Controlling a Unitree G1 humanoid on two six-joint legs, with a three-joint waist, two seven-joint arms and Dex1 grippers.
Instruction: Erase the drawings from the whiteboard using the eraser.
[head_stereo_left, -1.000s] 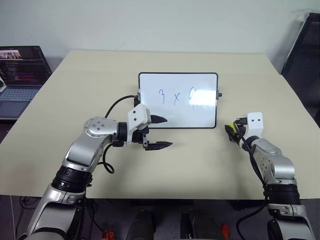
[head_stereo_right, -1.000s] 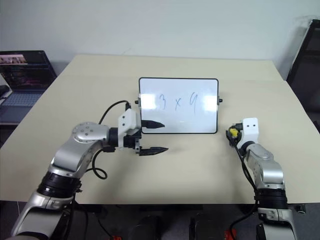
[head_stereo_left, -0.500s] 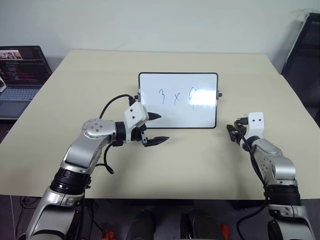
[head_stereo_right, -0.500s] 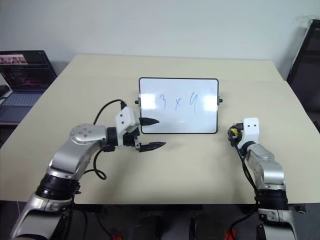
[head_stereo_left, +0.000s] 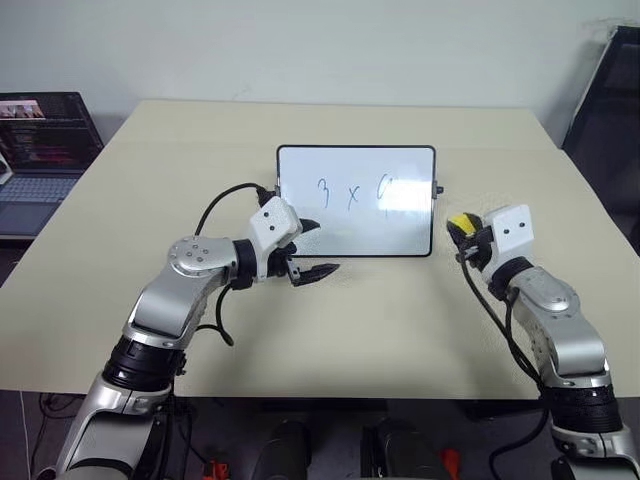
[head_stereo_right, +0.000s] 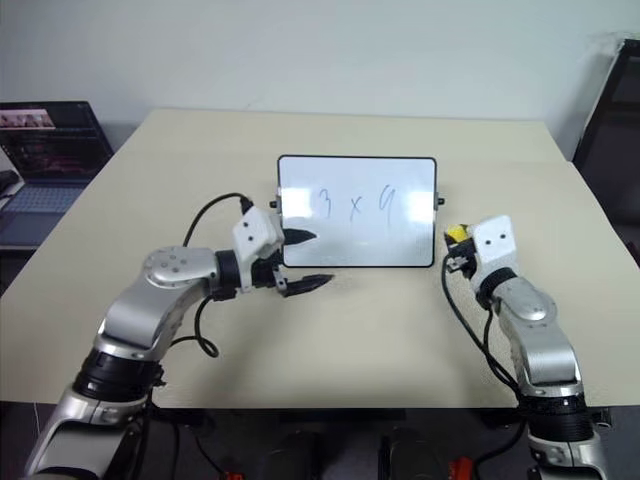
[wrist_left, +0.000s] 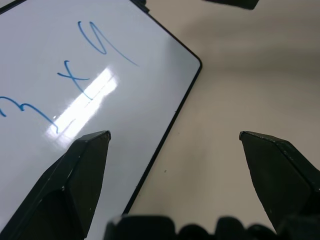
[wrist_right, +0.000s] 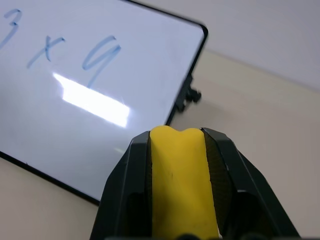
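A laptop (head_stereo_left: 40, 150) sits open off the table's left edge, its screen lit, well apart from my work. On the beige table (head_stereo_left: 330, 340) my left gripper (head_stereo_left: 312, 250) hovers at the whiteboard's near left corner, its two black fingers (wrist_left: 75, 185) spread wide with nothing between them; one tip lies over the white surface, the other over bare tabletop just in front of the frame. The whiteboard (head_stereo_right: 357, 250) stands at the table's centre, long edge toward me, black frame and small side knobs clear of everything else. The drawings (head_stereo_left: 352, 192), a blue "3", an "x" and a "9"-like figure, run in a row across its upper half, all unwiped. Open tabletop stretches wide in front of the board and behind it to the far edge. Just beyond the board's right edge, my right gripper (head_stereo_right: 455, 243) is raised above the table, its fingers clamped on the eraser (wrist_right: 182, 185), whose yellow block sticks out between them and points toward the board's right side, near the "9" but not touching the surface. A pale wall (head_stereo_left: 320, 50) backs the scene, and a dark chair (head_stereo_left: 610, 120) stands past the table's right corner.
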